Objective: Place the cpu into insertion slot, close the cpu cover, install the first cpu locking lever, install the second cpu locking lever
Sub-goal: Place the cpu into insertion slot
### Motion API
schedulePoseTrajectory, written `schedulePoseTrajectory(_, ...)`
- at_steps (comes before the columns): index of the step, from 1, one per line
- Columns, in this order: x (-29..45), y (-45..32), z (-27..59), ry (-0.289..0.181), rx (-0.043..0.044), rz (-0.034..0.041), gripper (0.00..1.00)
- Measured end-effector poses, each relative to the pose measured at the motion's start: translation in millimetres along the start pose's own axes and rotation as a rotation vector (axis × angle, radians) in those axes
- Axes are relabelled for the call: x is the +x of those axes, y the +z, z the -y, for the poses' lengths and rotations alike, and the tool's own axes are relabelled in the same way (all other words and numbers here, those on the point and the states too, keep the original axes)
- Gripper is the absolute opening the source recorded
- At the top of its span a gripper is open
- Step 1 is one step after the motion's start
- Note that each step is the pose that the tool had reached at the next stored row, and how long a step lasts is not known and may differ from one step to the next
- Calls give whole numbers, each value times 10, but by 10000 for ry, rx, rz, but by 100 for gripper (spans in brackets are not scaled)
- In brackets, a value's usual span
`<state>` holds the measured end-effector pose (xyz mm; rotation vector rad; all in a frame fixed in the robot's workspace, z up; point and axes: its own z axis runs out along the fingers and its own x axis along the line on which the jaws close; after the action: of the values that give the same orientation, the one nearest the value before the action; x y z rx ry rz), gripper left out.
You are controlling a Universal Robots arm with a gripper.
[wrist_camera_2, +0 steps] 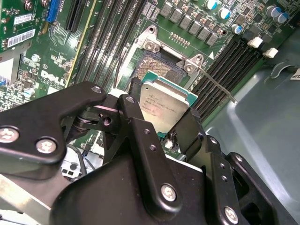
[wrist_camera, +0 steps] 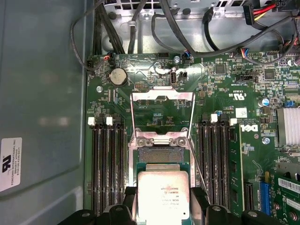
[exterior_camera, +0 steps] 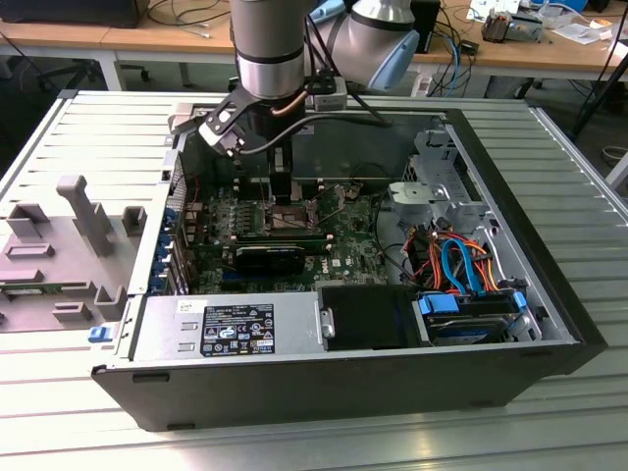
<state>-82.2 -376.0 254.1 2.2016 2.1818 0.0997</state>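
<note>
On the exterior view's left, a grey plastic fixture stands on the bench, just beside the left wall of the open computer case. Left of the middle, my arm hangs into the case over the green board, nearer to the far wall than the near one. The hand is narrow, closed on the cpu: one finger on each of two opposite edges, the silver top facing up. The insertion slot lies under the chip and a little beyond it, away from the hand's body. In the first wrist view a strip of socket is uncovered past the chip's far edge, and the chip's edges run parallel to the socket rim. I think the chip hangs slightly above the socket, but I cannot say surely that it does not touch. The first wrist view shows the cpu cover swung open beyond the slot; the second wrist view shows instead a thin locking lever standing free beside the socket. At the case's right wall lie orange and blue cables.
</note>
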Motion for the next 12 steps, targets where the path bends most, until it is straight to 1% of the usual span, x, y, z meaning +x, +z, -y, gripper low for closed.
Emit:
schedulePoseTrajectory(4, 0, 26, 3, 0, 0, 1, 54)
schedulePoseTrajectory(12, -1, 38, 3, 0, 0, 0, 54)
